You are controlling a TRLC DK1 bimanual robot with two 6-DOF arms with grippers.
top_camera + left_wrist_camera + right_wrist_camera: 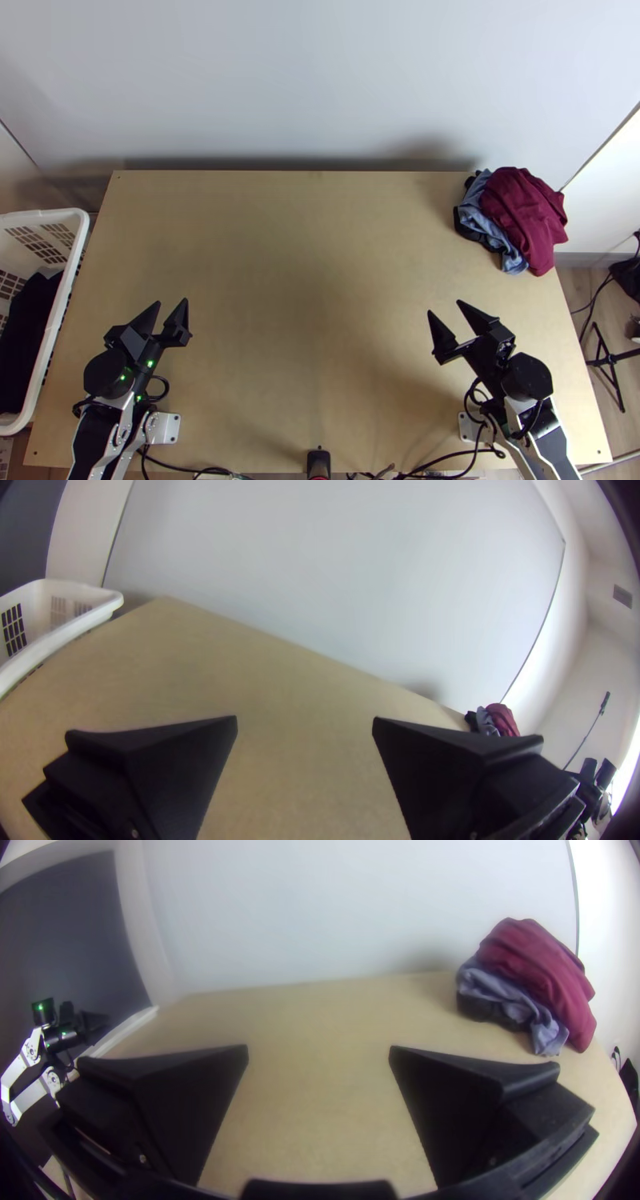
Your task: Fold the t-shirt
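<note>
In the top view my left gripper (173,302) stands open over the table's left front part, nothing between its fingers; the left wrist view shows the same gripper (305,721) with its fingers wide apart. My right gripper (445,307), likewise open and holding nothing, is over the right front part, and the right wrist view has this gripper (319,1050) too. Bunched cloths lie heaped at the table's far right corner: a dark red one (525,210) on top of a blue-grey one (478,214), with black cloth beneath. I cannot tell which is a t-shirt.
A white laundry basket (80,240) with dark cloth (30,336) inside stands along the left edge of the wooden table (304,264). Bare tabletop stretches between the two grippers and back to the pale wall. Cables run along the near edge.
</note>
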